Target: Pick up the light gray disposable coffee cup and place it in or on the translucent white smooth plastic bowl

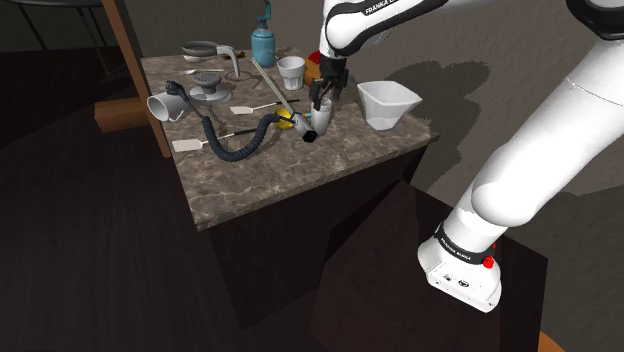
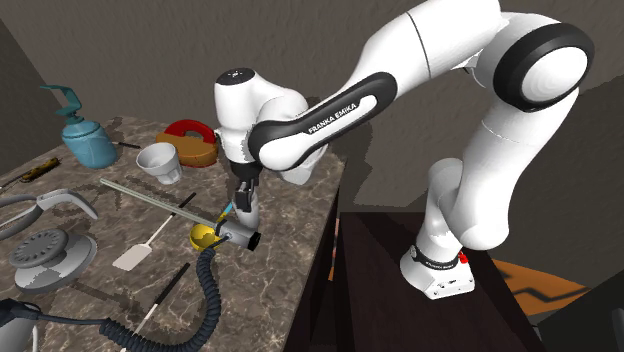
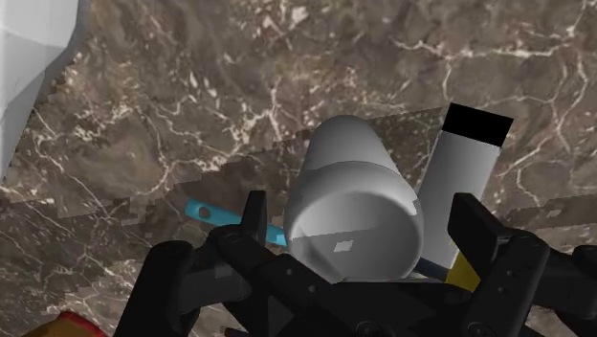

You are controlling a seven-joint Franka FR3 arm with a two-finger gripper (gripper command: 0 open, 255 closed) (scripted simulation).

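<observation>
Gray cup between spread claw

this looked like a room in a home, a cluttered utility or hobby corner rather than a lab or a shop. a desk with a brown marble top veined in white stood on a dark floor before plain grey-brown walls. household odds and ends lay scattered over it: a teal bottle, a white cup, a white bowl, a mug tipped on its side, a small white spatula and a dark corrugated hose. a slanted wooden leg of some furniture stood just beside the desk.
</observation>
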